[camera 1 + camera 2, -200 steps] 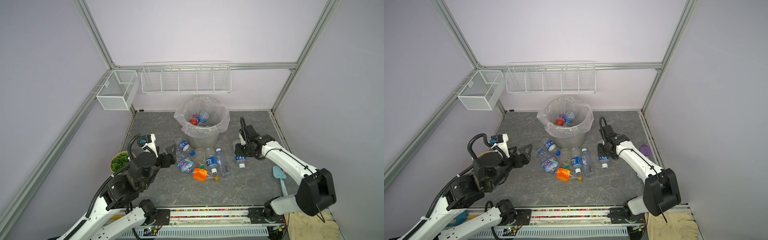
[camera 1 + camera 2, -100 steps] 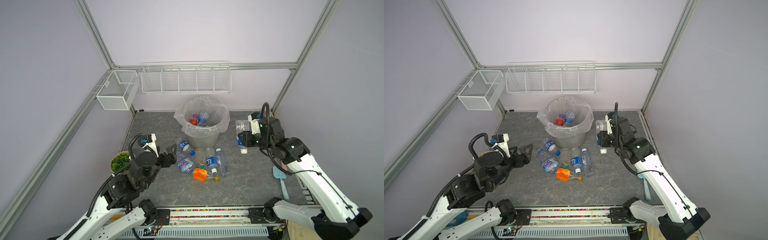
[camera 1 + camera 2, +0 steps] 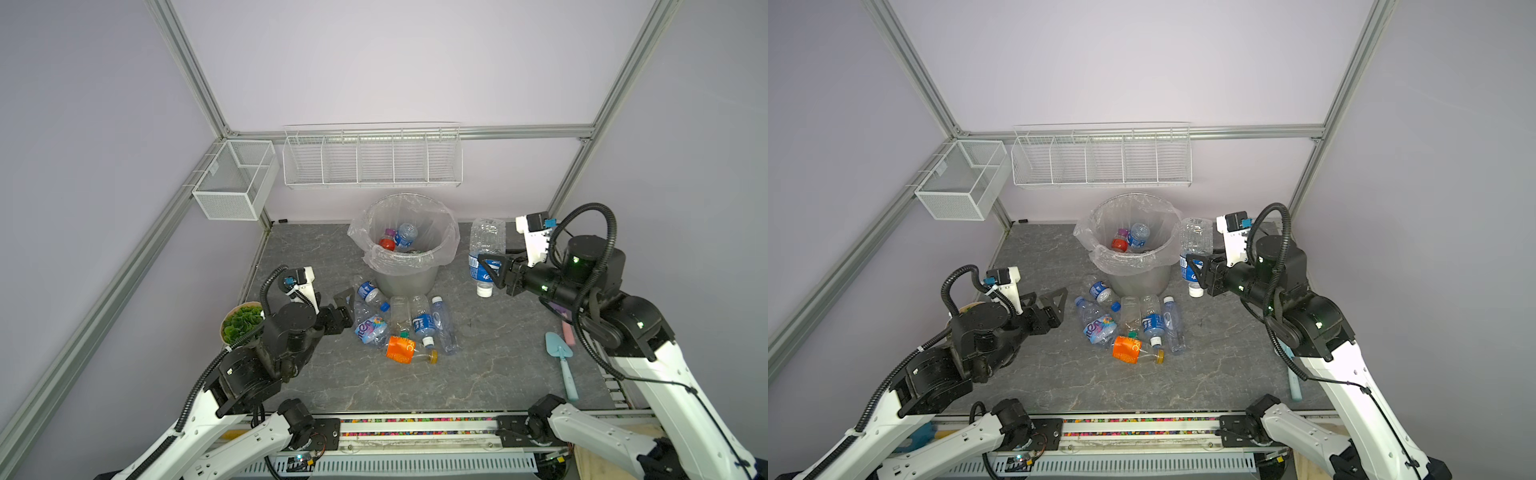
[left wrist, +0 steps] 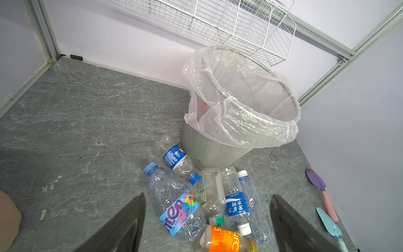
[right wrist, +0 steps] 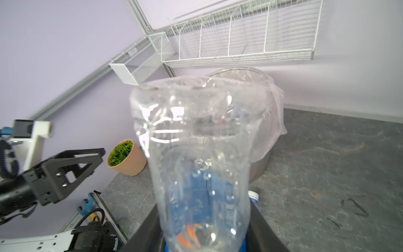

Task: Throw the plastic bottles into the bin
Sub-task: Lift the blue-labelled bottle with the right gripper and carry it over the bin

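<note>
One grey bin [image 3: 401, 280] stands far and central, with a few bottles [image 3: 405, 235] inside. Just to its right, the right gripper [image 3: 487, 267] clamps a clear blue-labelled bottle [image 3: 487, 237] in the air, cap down. The left gripper [image 3: 347, 308] is spread wide and empty, left of the loose bottles [image 3: 422, 322] lying on the bin's near side.

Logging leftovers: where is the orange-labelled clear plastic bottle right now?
In both top views the orange-labelled clear plastic bottle lies on its side at the near edge of the bottle pile, in front of the round grey metal bin.
</note>
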You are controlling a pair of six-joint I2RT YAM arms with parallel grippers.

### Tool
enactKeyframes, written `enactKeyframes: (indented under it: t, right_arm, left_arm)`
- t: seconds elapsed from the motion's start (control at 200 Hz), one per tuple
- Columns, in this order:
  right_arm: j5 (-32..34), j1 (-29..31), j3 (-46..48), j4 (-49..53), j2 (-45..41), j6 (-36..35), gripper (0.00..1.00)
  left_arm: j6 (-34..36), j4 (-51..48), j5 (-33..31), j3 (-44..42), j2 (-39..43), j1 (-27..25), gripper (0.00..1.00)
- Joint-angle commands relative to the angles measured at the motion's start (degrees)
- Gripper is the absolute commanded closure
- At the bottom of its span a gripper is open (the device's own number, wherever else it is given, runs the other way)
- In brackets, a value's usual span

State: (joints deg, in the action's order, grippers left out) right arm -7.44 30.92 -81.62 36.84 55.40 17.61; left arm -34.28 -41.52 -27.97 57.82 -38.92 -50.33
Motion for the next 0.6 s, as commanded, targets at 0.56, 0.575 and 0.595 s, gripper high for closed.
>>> enactKeyframes:
  t: [0.56, 0.575, 0.595]
  right_arm:
    - [-2.23, 0.68, -8.30, -9.77, -4.08, -1.63, 0.90]
    - [-1.99, 0.65, -8.87, -9.36, -3.62, -1.72, 0.90]
    - [-1.86, 0.65, -9.86, -8.90, -2.85, -1.79, 0.90]
  left_arm:
    - [-0.09, 2.24, 0.98, 0.54, -1.50, -0.31, 0.12]
    - [0.00, 2.24, 0.91, 0.66, -1.59, -0.33, 0.12]
    - [0.02, 2.31, 1.04, 0.70, -1.66, -0.32, 0.12]
